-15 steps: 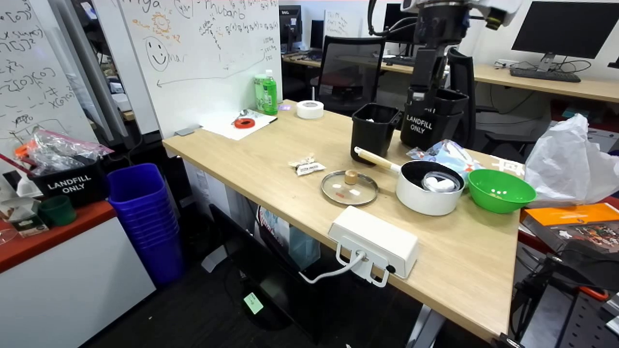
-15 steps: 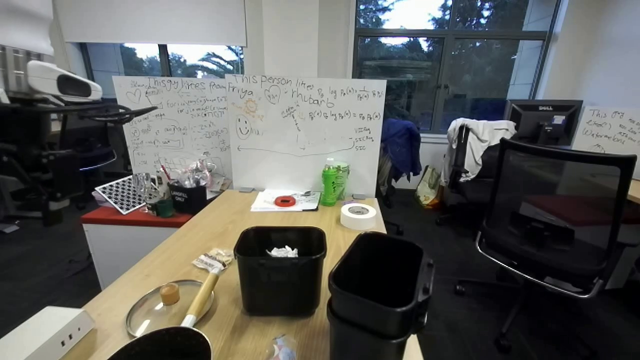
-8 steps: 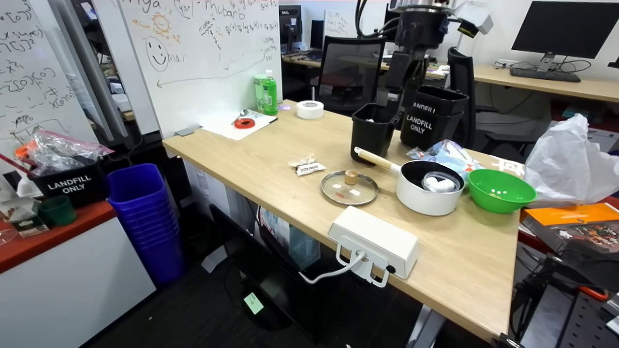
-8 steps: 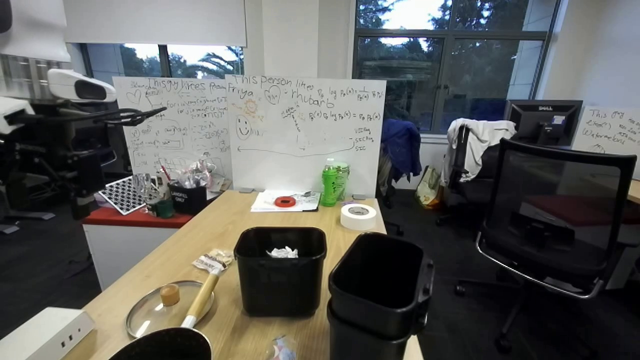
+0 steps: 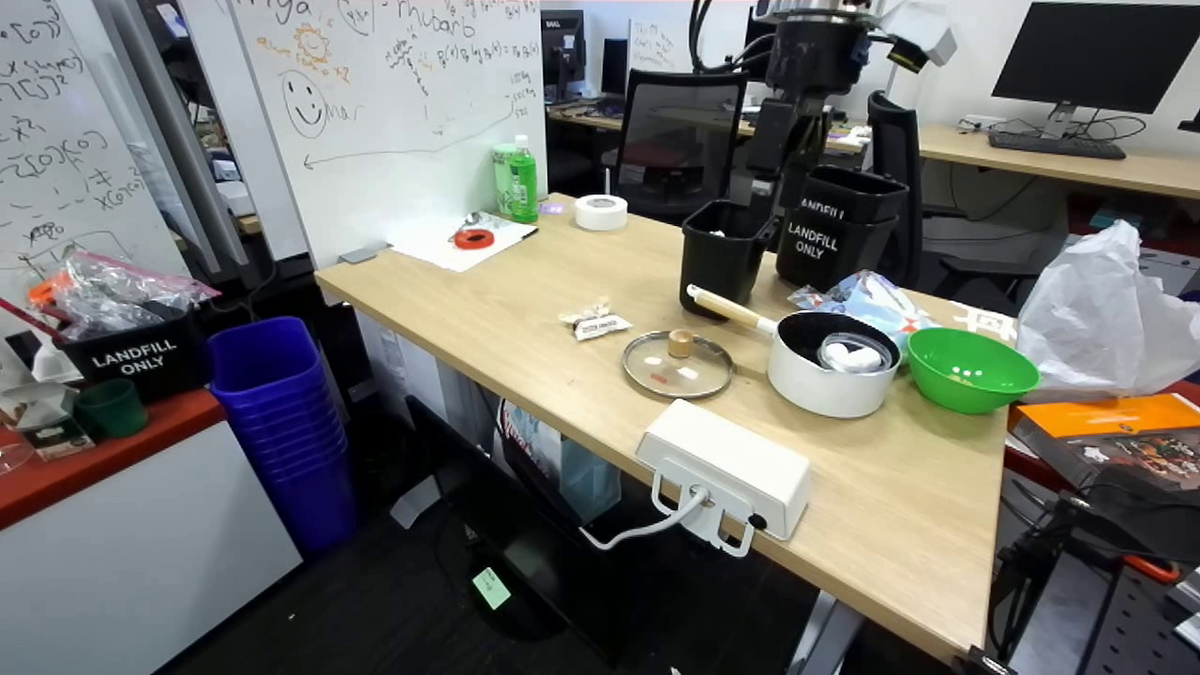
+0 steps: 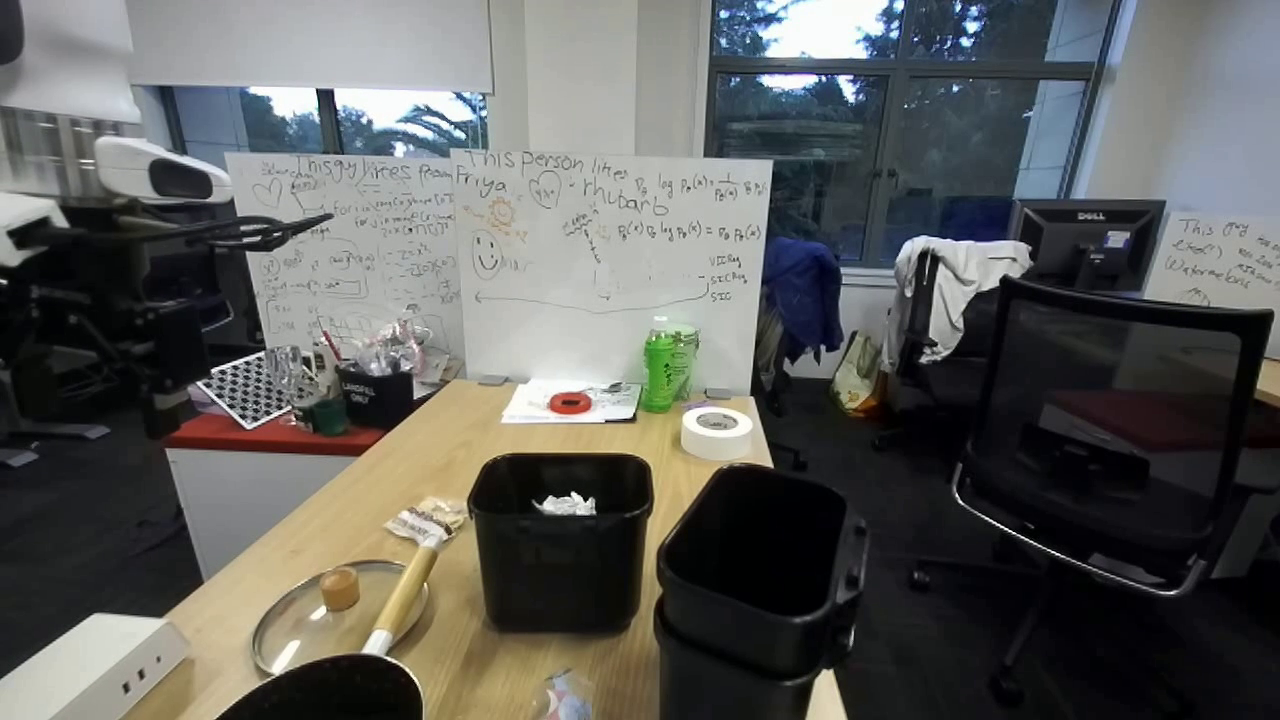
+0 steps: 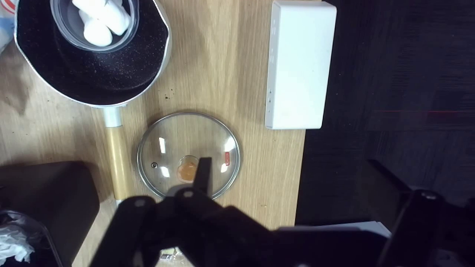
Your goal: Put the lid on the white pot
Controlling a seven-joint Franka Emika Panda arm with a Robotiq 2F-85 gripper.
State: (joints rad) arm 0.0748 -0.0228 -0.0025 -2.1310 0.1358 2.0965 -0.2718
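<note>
The glass lid with metal rim and wooden knob lies flat on the table, beside the pot. It also shows in an exterior view and in the wrist view. The white pot stands upright, its wooden handle pointing past the lid. It shows in the wrist view and partly in an exterior view. A clear container with white pieces sits inside the pot. My gripper is open and empty, high above the table. In the wrist view one finger overlaps the lid near its knob; the other is over the dark floor.
A white box sits at the table edge near the lid. Black bins stand behind the pot handle. A green bowl is beside the pot. A small wrapper lies past the lid.
Over the first half second the arm moved left and slightly down in an exterior view, and right in an exterior view. Since then it has stayed still. The lid and pot have not moved.
</note>
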